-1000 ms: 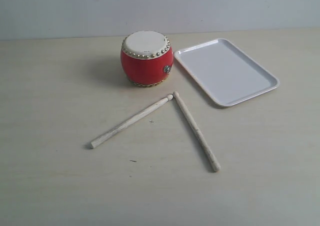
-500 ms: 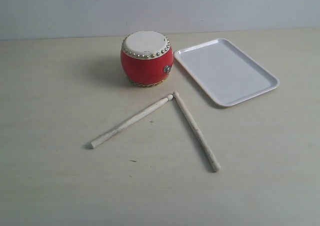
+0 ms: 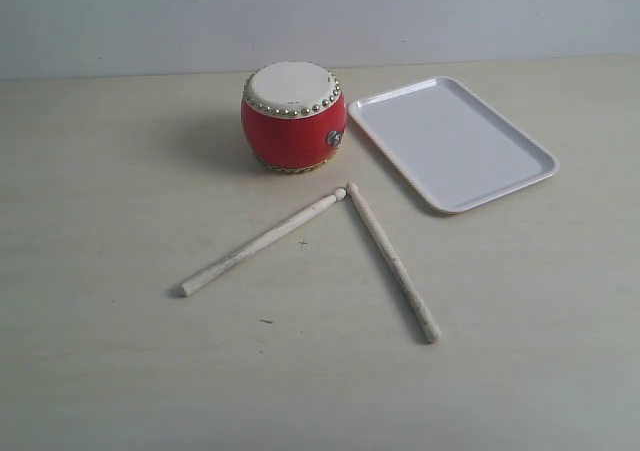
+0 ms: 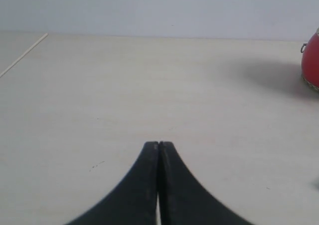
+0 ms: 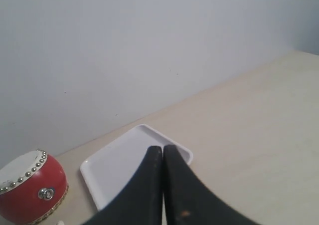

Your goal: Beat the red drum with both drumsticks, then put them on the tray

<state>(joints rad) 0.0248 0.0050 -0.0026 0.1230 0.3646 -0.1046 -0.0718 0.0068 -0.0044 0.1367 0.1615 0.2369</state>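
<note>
Your drumsticks (image 3: 262,243) lie on the table (image 3: 120,201) outside the tray (image 3: 470,156). Left end effector (image 4: 158,144) and right end effector (image 5: 162,147) are pinched together. Left wrist view crops the drum (image 4: 312,60).

The drum (image 3: 294,131) stands upright on the table (image 3: 120,201), in the upper middle of the frame. The tray (image 3: 452,143) lies just right of it, turned at an angle. Below the drum, the left stick (image 3: 262,243) and the right stick (image 3: 392,262) lie flat as an upside-down V, their tips nearly touching at the top.
</note>
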